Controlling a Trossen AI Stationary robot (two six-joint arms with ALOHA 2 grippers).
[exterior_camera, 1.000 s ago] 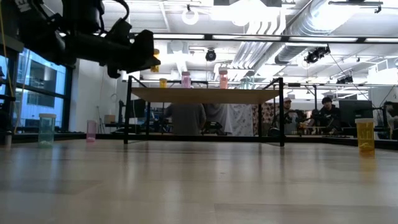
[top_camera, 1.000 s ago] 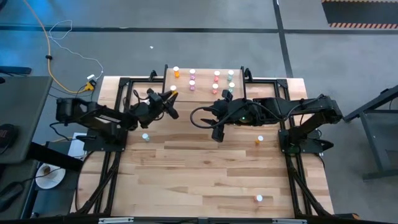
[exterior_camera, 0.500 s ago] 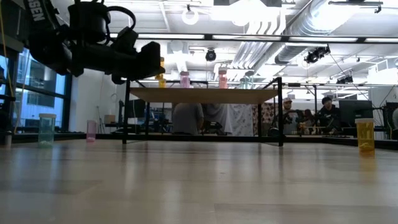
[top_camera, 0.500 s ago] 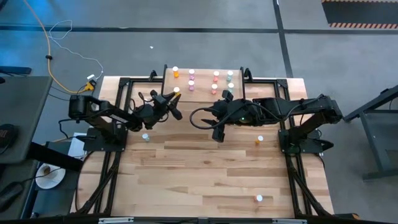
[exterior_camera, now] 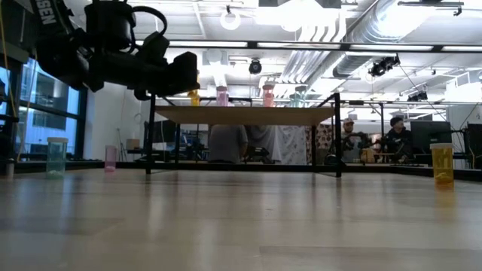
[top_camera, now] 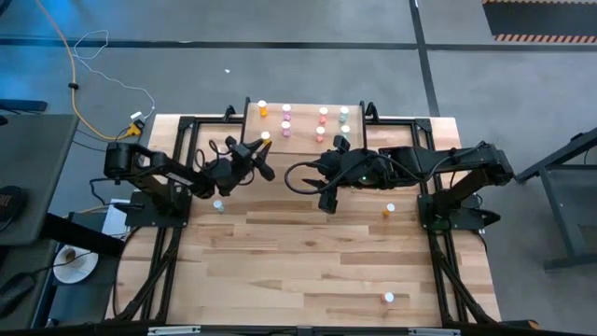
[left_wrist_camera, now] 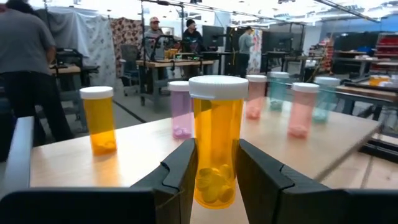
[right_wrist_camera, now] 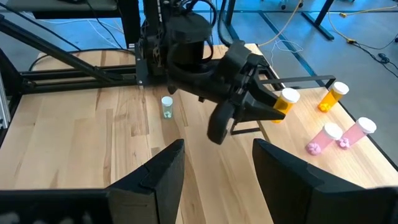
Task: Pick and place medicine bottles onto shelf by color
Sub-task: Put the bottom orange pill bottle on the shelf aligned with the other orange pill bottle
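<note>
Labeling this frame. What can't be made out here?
- Held orange bottle: base hidden by left tool, so contact with shelf unclear.
- High view: bottle too small at the tool.
- Low view: shelf top edge-on, rows hidden.
- Right tool: own view crops its base.

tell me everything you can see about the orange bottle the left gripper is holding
The orange bottle is a clear amber plastic cylinder with a flat white cap, holding small yellowish pills at its bottom. It stands upright, clamped on both sides by the left gripper, whose dark fingers press against its lower body. It hangs at the near edge of the shelf, beside another orange bottle already standing there. Whether its base touches the wood cannot be told.
</note>
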